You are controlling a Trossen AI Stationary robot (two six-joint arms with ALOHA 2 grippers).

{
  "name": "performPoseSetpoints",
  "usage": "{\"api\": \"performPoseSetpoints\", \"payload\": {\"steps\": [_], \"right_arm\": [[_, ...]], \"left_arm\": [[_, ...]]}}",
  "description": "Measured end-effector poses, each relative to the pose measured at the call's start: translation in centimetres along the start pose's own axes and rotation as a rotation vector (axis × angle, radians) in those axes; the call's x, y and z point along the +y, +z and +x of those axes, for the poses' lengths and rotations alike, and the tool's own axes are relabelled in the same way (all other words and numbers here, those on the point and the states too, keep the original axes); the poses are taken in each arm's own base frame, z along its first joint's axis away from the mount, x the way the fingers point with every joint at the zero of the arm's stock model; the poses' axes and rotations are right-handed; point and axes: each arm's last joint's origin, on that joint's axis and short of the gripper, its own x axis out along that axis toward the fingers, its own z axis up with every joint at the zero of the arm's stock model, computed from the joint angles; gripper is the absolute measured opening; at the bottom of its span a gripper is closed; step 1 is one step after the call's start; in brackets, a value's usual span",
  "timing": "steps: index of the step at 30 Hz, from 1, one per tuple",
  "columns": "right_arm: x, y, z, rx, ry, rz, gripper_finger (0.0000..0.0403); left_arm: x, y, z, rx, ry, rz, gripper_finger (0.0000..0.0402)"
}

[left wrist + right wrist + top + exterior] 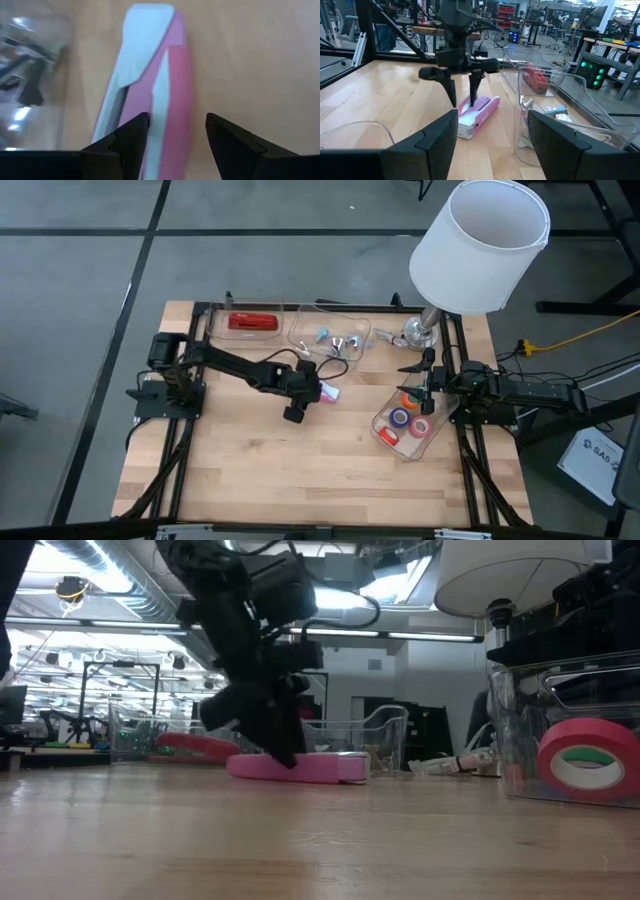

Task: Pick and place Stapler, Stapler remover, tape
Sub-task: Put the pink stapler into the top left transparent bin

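Left hand [175, 135] hangs released, fingers straddling the pink stapler [150, 75] flat on the tabletop [260, 470], its long axis running straight ahead.

A white sheet [597, 452] on the floor, at four o'clock from the worktop [250, 470], bears dark print. It seems to start "SA5". Nothing else is readable.

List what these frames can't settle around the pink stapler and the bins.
- Pink plastic stapler: near end cut off by the left wrist view's edge; contact with the left end effector unclear.
- Small silvery pieces in the clear middle bin: too small in the high view.
- Red object in the far clear bin: too small to identify.
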Motion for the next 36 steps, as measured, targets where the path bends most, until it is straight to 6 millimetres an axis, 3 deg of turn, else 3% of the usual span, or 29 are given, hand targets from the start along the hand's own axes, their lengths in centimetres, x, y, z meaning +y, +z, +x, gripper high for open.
{"api": "performPoseSetpoints", "payload": {"steps": [6, 13, 21, 27, 28, 29, 31, 36], "right_arm": [[0.0, 0.0, 0.0, 0.0, 0.0, 0.0, 0.0239], [0.0, 0.0, 0.0, 0.0, 0.0, 0.0, 0.0239], [0.0, 0.0, 0.0, 0.0, 0.0, 0.0, 0.0239], [0.0, 0.0, 0.0, 0.0, 0.0, 0.0, 0.0239], [0.0, 0.0, 0.0, 0.0, 0.0, 0.0, 0.0239], [0.0, 0.0, 0.0, 0.0, 0.0, 0.0, 0.0239], [0.0, 0.0, 0.0, 0.0, 0.0, 0.0, 0.0239], [0.0, 0.0, 0.0, 0.0, 0.0, 0.0, 0.0239]], "left_arm": [[-0.3, -0.4, 1.7, 0.052, 0.061, -0.006, 0.0191], [-0.8, 0.0, 1.3, 0.051, 0.144, 0.009, 0.0088], [-1.3, 0.4, 1.1, 0.036, 0.165, -0.012, 0.0088], [-1.2, 0.8, -1.5, -0.04, -0.028, -0.036, 0.0088], [-1.1, 1.0, -2.2, -0.068, -0.059, -0.037, 0.0081], [-0.8, 1.2, -3.0, -0.101, -0.084, -0.046, 0.0045], [0.0, 1.3, -4.7, -0.152, -0.135, -0.069, 0.0011], [1.6, 1.3, -7.8, -0.257, -0.268, -0.144, 0.0001]]}}
